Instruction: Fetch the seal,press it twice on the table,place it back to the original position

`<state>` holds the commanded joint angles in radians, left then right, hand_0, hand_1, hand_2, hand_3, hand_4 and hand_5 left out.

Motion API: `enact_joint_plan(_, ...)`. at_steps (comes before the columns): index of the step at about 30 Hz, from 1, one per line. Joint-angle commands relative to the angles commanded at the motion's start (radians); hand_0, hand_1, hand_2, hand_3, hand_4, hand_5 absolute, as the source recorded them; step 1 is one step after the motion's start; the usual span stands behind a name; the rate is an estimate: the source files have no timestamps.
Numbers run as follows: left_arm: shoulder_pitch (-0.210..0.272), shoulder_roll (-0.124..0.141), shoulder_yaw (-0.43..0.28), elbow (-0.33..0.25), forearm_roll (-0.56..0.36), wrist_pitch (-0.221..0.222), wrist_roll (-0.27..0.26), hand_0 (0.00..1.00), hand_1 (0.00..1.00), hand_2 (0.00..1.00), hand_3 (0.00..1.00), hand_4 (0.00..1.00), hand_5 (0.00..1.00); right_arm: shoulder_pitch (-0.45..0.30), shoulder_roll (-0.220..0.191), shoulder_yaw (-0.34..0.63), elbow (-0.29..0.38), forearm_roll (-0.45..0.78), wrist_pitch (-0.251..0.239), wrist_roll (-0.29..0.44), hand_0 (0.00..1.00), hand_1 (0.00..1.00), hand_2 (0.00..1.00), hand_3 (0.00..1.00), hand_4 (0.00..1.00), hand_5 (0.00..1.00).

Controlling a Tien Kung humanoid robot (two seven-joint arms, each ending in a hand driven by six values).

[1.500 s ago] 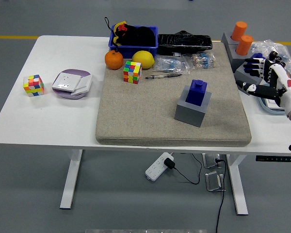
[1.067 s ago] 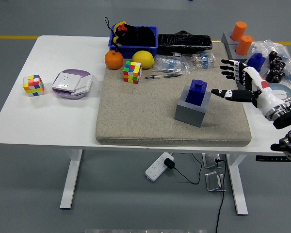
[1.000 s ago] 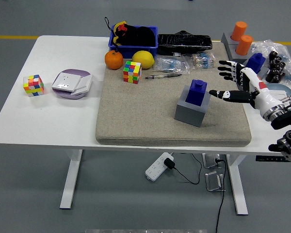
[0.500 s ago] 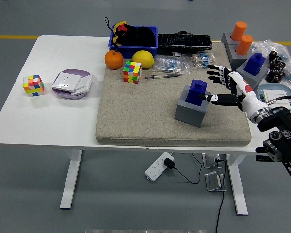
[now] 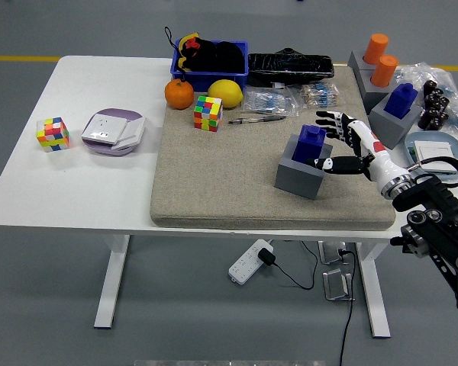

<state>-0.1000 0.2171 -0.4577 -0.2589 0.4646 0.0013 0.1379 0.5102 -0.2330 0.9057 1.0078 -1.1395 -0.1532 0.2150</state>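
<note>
The seal (image 5: pixel 311 143) is a dark blue block with a knob on top. It stands upright in a grey square holder (image 5: pixel 302 172) on the beige mat (image 5: pixel 214 183). My right hand (image 5: pixel 327 141) comes in from the right, fingers spread, and is right beside the seal. The thumb reaches the seal's near side and the fingers its far side, but they are not closed on it. My left arm is out of view.
A second blue seal in a grey holder (image 5: pixel 399 113) and orange cylinders (image 5: pixel 382 57) stand at the right. A pen (image 5: pixel 256 118), plastic bags (image 5: pixel 290 97), a colour cube (image 5: pixel 208 113), an orange (image 5: pixel 179 94), a lemon (image 5: pixel 224 92) and a blue bin (image 5: pixel 211 61) lie behind.
My right hand has moved left from the table's right edge, over the mat, up to the seal. The seal and holder have not moved.
</note>
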Motion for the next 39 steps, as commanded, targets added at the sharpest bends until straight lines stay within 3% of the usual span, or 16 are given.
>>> enact_joint_plan(11, 0.001, -0.001, 0.012, 0.001, -0.005, 0.000, 0.000, 0.720, 0.695, 0.687, 0.728, 0.636, 0.228, -0.020, -0.008, 0.011, 0.009, -0.002, -0.010, 0.005, 0.816, 0.766, 0.769, 0.783, 0.969, 0.002)
enact_joint_plan(20, 0.001, 0.000, 0.020, 0.002, -0.009, 0.000, 0.000, 0.720, 0.695, 0.687, 0.729, 0.637, 0.227, -0.045, -0.027, 0.054, 0.068, -0.020, -0.004, -0.007, 0.810, 0.769, 0.770, 0.788, 0.964, 0.002)
enact_joint_plan(39, 0.012, -0.006, 0.005, 0.006, -0.009, 0.002, 0.000, 0.720, 0.696, 0.687, 0.730, 0.637, 0.228, -0.078, -0.031, 0.076, 0.064, -0.012, -0.010, -0.007, 0.802, 0.758, 0.762, 0.781, 0.941, 0.002)
